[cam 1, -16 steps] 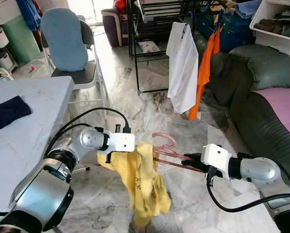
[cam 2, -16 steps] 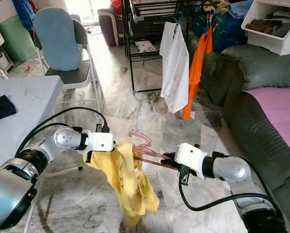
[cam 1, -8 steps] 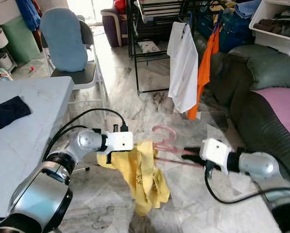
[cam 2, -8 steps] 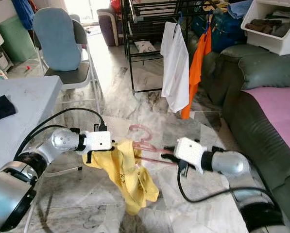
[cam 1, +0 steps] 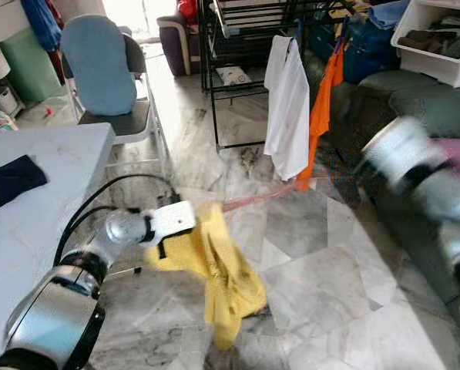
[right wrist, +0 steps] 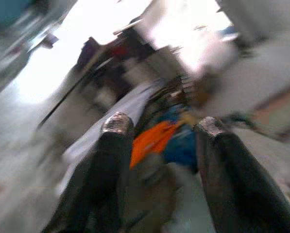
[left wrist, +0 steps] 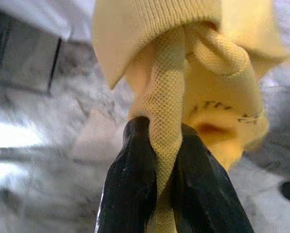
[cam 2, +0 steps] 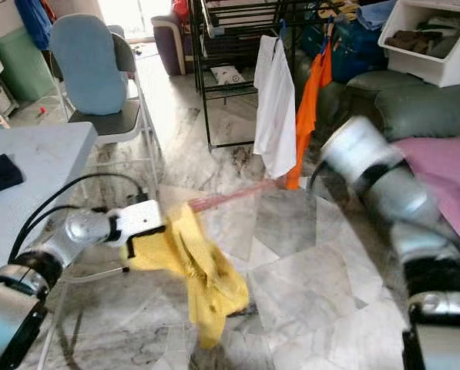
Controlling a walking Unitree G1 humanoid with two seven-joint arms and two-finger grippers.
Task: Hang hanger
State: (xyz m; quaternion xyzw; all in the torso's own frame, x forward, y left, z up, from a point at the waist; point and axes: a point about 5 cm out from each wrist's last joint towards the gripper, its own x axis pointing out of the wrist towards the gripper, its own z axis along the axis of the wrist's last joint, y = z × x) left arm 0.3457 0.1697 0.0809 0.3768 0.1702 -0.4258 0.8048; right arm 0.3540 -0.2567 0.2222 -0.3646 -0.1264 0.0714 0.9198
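Note:
A yellow garment (cam 1: 222,270) hangs from my left gripper (left wrist: 159,127), which is shut on a bunched fold of it, low over the marble floor. A pink hanger (cam 1: 264,196) shows as a blurred streak running from the garment's top toward the orange garment. My right arm (cam 1: 414,166) is a blur, raised at the right in front of the sofa. In the right wrist view, my right gripper (right wrist: 160,126) is open, with nothing between its fingers.
A black clothes rack (cam 1: 237,46) stands ahead, with a white shirt (cam 1: 287,108) and an orange garment (cam 1: 320,116) hanging on it. A green sofa (cam 2: 414,92) lies at the right. A blue chair (cam 1: 99,65) and a white table (cam 1: 52,162) with a dark cloth (cam 1: 10,177) are at the left.
My right arm has let go of the pink hanger and swung fast up and to the right. The hanger now angles up toward the rack. The left gripper still holds the garment.

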